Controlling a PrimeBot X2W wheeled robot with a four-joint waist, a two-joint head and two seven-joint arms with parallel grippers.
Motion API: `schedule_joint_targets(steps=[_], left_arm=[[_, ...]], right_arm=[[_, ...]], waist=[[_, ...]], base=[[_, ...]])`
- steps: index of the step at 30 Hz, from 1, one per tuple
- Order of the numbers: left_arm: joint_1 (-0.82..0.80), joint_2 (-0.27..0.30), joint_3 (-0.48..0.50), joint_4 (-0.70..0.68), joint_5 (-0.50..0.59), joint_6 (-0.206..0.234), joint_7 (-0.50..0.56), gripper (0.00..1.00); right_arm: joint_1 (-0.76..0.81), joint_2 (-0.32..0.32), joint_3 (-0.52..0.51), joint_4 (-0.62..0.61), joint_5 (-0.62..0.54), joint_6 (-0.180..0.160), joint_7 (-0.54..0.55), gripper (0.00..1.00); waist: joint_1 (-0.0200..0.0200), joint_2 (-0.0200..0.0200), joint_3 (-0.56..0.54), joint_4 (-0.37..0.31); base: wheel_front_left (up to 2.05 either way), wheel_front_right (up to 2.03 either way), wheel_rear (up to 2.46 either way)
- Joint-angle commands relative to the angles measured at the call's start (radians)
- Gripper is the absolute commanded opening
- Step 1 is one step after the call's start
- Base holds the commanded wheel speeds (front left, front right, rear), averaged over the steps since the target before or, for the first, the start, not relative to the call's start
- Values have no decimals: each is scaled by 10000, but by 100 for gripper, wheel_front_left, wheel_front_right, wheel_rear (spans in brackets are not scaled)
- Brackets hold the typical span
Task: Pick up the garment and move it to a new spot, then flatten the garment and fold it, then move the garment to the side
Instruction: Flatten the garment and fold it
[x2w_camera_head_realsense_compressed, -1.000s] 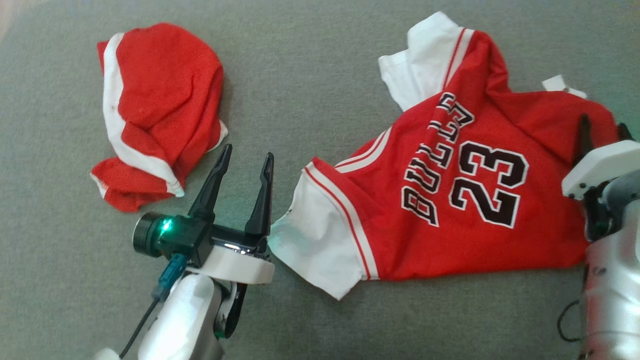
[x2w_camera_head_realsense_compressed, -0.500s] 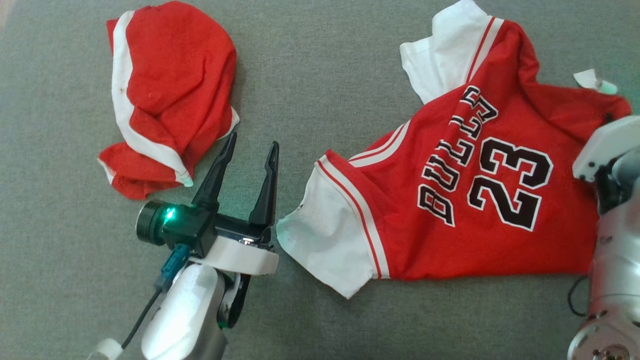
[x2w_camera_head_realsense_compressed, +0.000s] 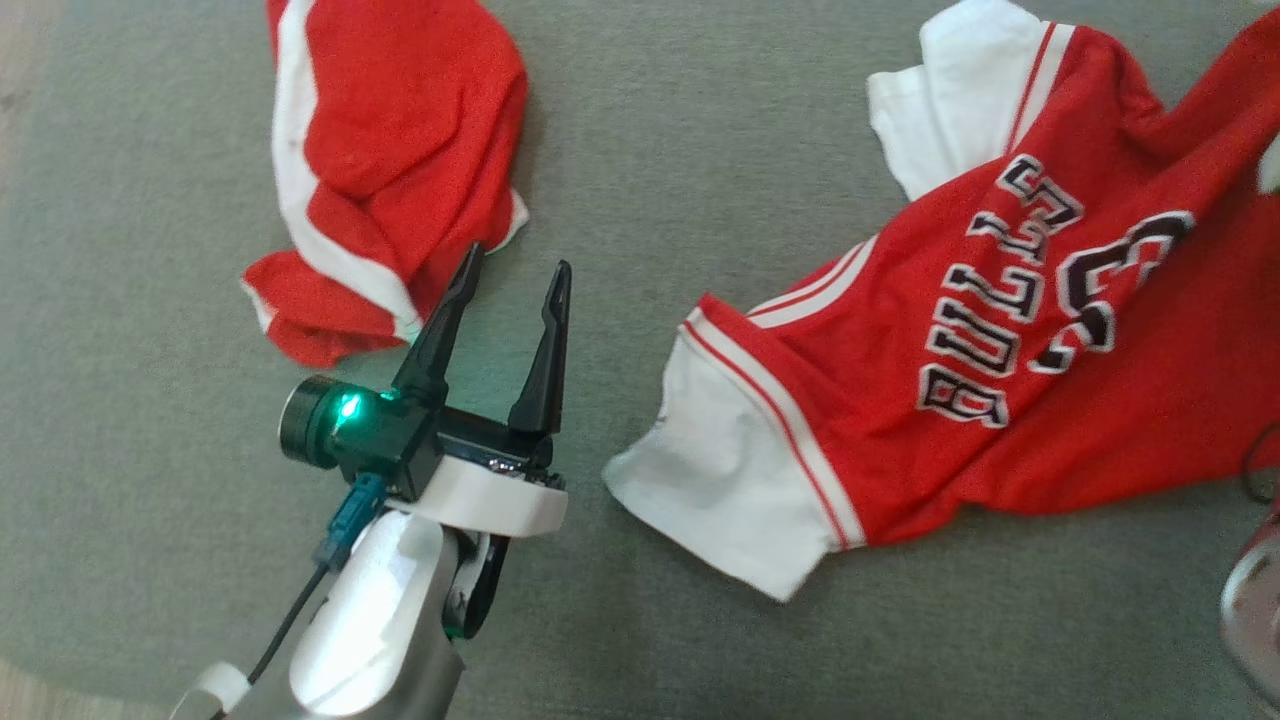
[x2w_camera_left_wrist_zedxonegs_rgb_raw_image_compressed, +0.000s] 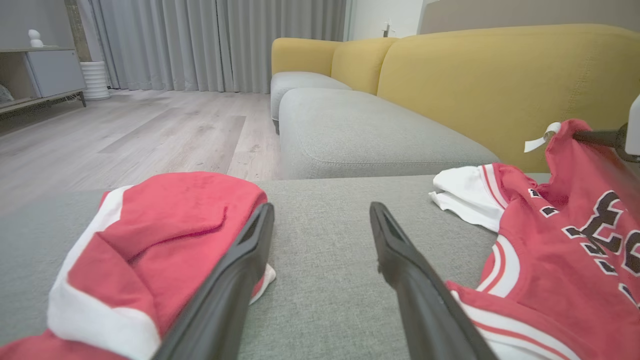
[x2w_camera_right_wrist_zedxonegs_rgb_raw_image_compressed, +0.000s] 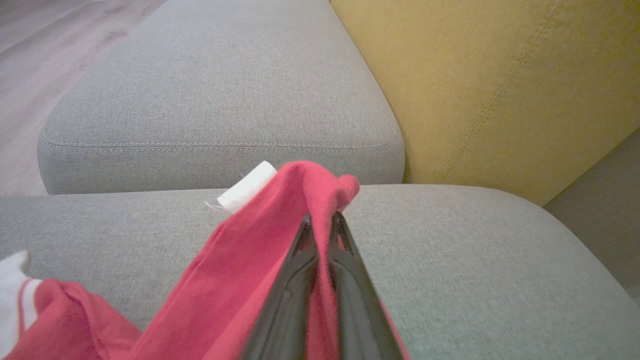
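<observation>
The garment, a red jersey (x2w_camera_head_realsense_compressed: 1050, 400) with white sleeves and black lettering, lies on the grey sofa seat (x2w_camera_head_realsense_compressed: 650, 130) at the right, its right part pulled up and creased. My right gripper (x2w_camera_right_wrist_zedxonegs_rgb_raw_image_compressed: 322, 217) is shut on a fold of the jersey's red edge (x2w_camera_right_wrist_zedxonegs_rgb_raw_image_compressed: 240, 270), beside a white tag (x2w_camera_right_wrist_zedxonegs_rgb_raw_image_compressed: 247, 187), and holds that edge above the cushion. In the left wrist view the jersey (x2w_camera_left_wrist_zedxonegs_rgb_raw_image_compressed: 575, 260) rises toward that gripper's dark finger (x2w_camera_left_wrist_zedxonegs_rgb_raw_image_compressed: 600, 137). Left of the jersey, my left gripper (x2w_camera_head_realsense_compressed: 517, 260) stands open over bare cushion with nothing between its fingers (x2w_camera_left_wrist_zedxonegs_rgb_raw_image_compressed: 322, 207).
A second red garment with white stripes (x2w_camera_head_realsense_compressed: 390, 170) lies bunched at the upper left, close to my left fingertips (x2w_camera_left_wrist_zedxonegs_rgb_raw_image_compressed: 165, 240). Behind stands the yellow backrest (x2w_camera_right_wrist_zedxonegs_rgb_raw_image_compressed: 500, 90). Another grey cushion (x2w_camera_right_wrist_zedxonegs_rgb_raw_image_compressed: 220, 90) adjoins, and wooden floor (x2w_camera_left_wrist_zedxonegs_rgb_raw_image_compressed: 125, 135) lies beyond the seat's edge.
My right gripper has shut on the jersey's edge and lifted it, so the number now looks creased. The head camera has shifted. The left gripper stays open.
</observation>
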Motion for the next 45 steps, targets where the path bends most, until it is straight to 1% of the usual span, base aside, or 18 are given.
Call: schedule_joint_targets(steps=[1, 2, 6, 14, 15, 16, 19, 24, 28, 32, 35, 39, 43, 44, 45], left_arm=[[-271, 62, 319, -345, 43, -5, -51, 100], [-288, 37, 309, -396, 17, -5, -51, 100], [-284, 20, 301, -436, -3, -1, -51, 100], [-389, -8, 208, -530, -102, 0, -51, 100], [-396, -10, 190, -541, -121, 6, -51, 100], [-400, -11, 172, -558, -159, 23, -51, 100], [-389, -13, 81, -597, -286, 106, -51, 100], [-300, -15, 94, -587, -315, 252, -51, 100], [-220, -15, 250, -585, -238, 253, -51, 100], [-60, -15, 408, -584, -155, 248, -51, 100], [81, -15, 507, -577, -122, 225, -51, 100], [284, -16, 644, -557, -91, 217, -51, 100], [480, -16, 695, -522, -82, 229, -51, 100], [480, -16, 695, -522, -82, 229, -51, 100], [542, -16, 712, -509, -75, 239, -51, 100]], right_arm=[[-324, -30, 239, -229, -60, -7, -93, 0], [-825, -336, 402, 1, -293, -7, -205, 0], [-1283, -516, 589, 194, -563, -7, -337, 0], [-2282, -1134, 1063, 527, -1629, -7, -946, 0], [-2323, -1197, 1150, 664, -1755, -7, -954, 15], [-2357, -1244, 1183, 803, -1824, -7, -987, 100], [-2369, -1355, 1127, 1051, -1981, -7, -1181, 100], [-1842, -1001, 713, 1317, -1950, -7, -2095, 100], [-1338, -606, 558, 1483, -1424, -7, -3096, 100], [-627, -98, 807, 1381, -621, -7, -3729, 100], [80, 330, 1126, 917, 328, -7, -3878, 100], [1441, 799, 1925, -216, 1805, -7, -3911, 100], [3326, 1067, 2847, -1682, 3207, -7, -3915, 100], [3326, 1067, 2847, -1682, 3207, -7, -3915, 100], [3790, 1115, 3049, -2037, 3528, -7, -3915, 100]], waist=[[-1, 0, 61, 149], [-1, 0, 144, 417], [-1, 0, 224, 661], [-1, 0, 496, 1233], [-1, 0, 513, 1280], [-1, 0, 525, 1315], [-1, 0, 507, 1361], [-1, 0, 117, 1051], [-1, 0, -314, 626], [-1, 0, -797, 44], [-1, 0, -1122, -394], [-1, 0, -1543, -953], [-1, 0, -1846, -1371], [-1, 0, -1846, -1371], [-1, 0, -1910, -1475]], base=[[0, 0, 0], [0, 0, 0], [0, 0, 0], [0, 0, 0], [0, 0, 0], [0, 0, 0], [0, 0, 0], [0, 0, 0], [0, 0, 0], [0, 0, 0], [0, 0, 0], [0, 0, 0], [0, 0, 0], [0, 0, 0], [0, 0, 0]])
